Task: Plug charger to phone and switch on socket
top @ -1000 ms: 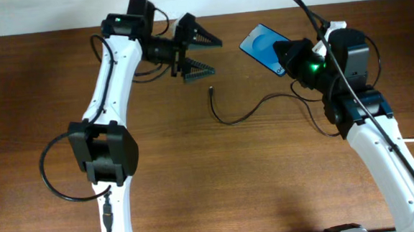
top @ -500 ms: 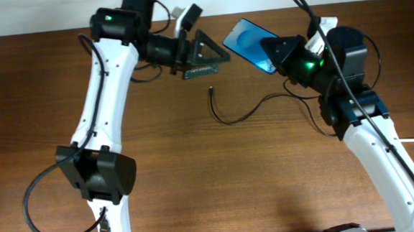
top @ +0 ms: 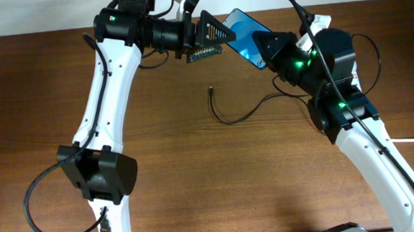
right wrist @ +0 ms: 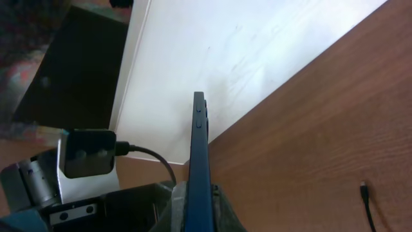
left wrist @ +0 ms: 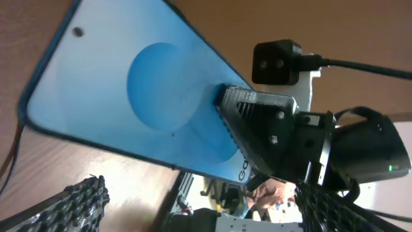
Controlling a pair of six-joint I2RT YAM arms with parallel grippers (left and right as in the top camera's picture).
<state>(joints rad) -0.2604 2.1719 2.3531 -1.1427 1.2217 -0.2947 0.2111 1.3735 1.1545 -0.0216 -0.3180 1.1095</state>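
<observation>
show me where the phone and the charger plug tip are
phone [top: 242, 33], overhead view, on the bare middle of its blue screen
charger plug tip [top: 211, 91], overhead view, on the thin black lead's free end

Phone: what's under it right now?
Bare table wood; the right hand holds the phone clear of it. The charger lies apart. The hand hides the phone's lower end.
</observation>
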